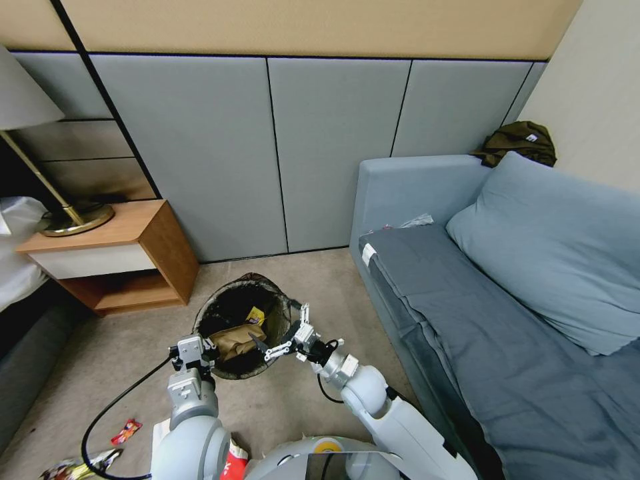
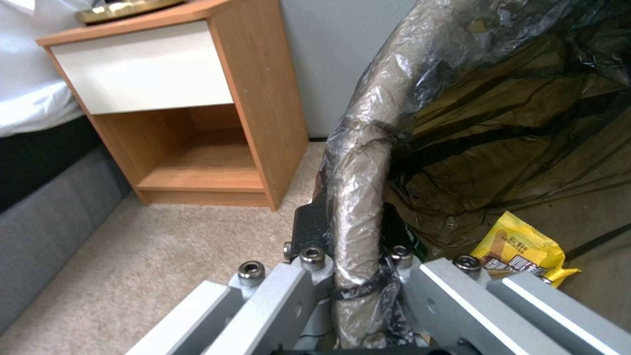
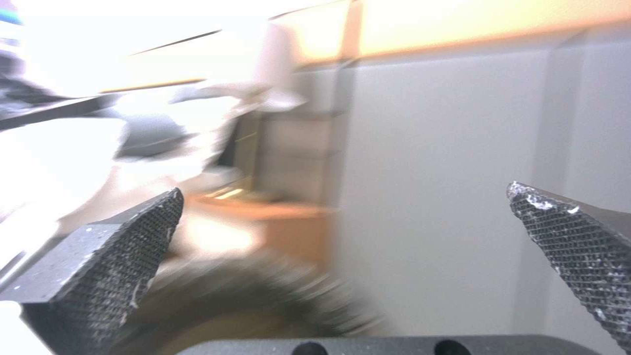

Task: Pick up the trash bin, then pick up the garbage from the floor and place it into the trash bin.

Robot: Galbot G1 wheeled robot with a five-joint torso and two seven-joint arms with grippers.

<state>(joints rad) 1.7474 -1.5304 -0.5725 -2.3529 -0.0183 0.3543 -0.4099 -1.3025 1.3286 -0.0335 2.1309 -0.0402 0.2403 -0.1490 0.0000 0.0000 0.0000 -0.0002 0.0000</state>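
- Right at the robot's feet there's loose litter on the carpet: a small red snack packet [image 1: 126, 431], a crumpled shiny wrapper [image 1: 80, 465] by the black cable, and a red-and-white packet [image 1: 233, 461] tucked between the two arms.
- Left gripper [image 1: 193, 350] is clamped onto the near rim of the trash bin [image 1: 220, 305]; in the left wrist view the bag-wrapped rim [image 2: 358, 197] sits pinched between the jaws.
- Inside the bin you can see a brown paper bag [image 1: 238, 339] and a yellow snack packet [image 1: 255, 315], the same packet [image 2: 522, 251] lying against the black liner up close.
- Right gripper [image 1: 288, 337] hangs over the bin's right edge, spread wide with nothing in it; both textured fingertips [image 3: 125, 246] sit far apart.
- Bin is on the carpet between the wooden nightstand [image 1: 117, 260] and the blue-grey sofa [image 1: 467, 300], near the grey panelled wall.
- A brass lamp base [image 1: 77, 219] sits on the nightstand.
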